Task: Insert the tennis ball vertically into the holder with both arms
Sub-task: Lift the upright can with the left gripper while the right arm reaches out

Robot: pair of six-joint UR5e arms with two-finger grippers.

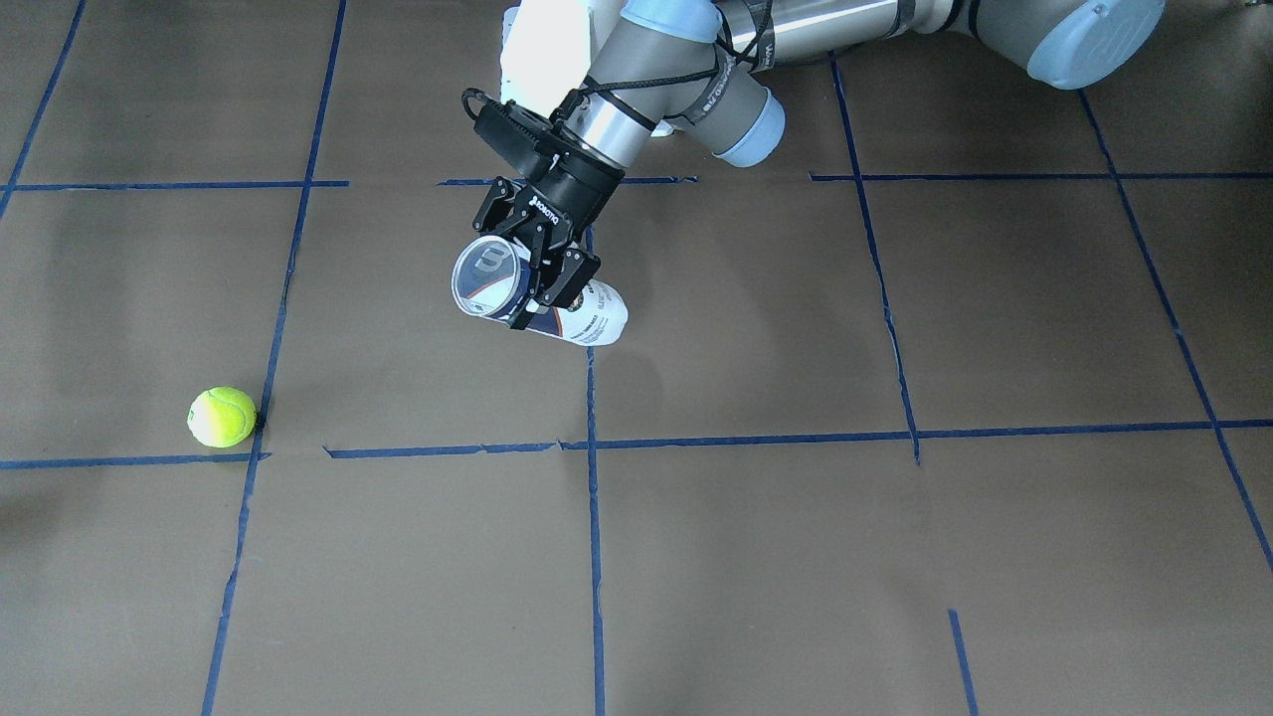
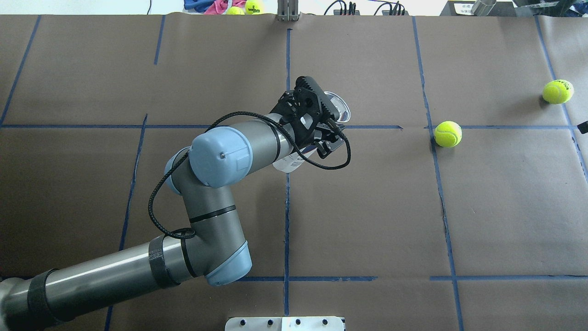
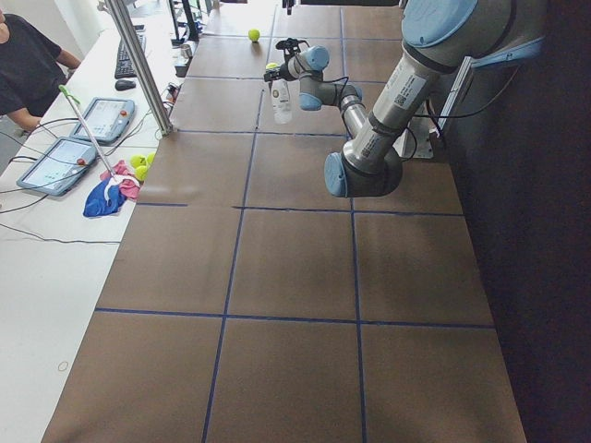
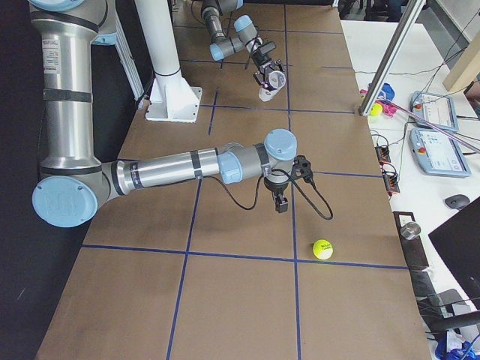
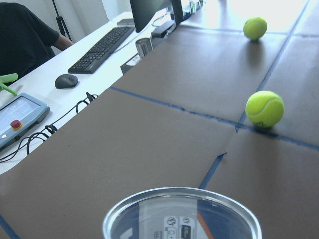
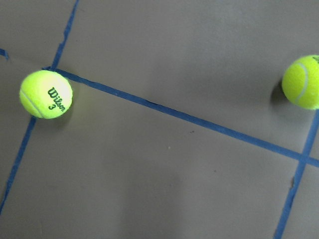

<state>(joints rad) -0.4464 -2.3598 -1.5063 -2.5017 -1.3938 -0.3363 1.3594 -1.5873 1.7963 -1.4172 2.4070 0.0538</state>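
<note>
Exterior front-facing view: the tennis ball (image 1: 222,417) lies at far left on the surface (image 1: 895,557), against a blue tape line (image 1: 129,462). Mid-frame, the left pincer (image 1: 537,264) is clamped around the holder (image 1: 597,316), tilted, its open mouth toward the camera. The right pincer (image 4: 281,204) hangs above the surface; apart or together, I cannot tell.

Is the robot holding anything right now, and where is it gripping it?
The left gripper grips the holder around its side, near the open mouth. The right gripper cannot be judged.
</note>
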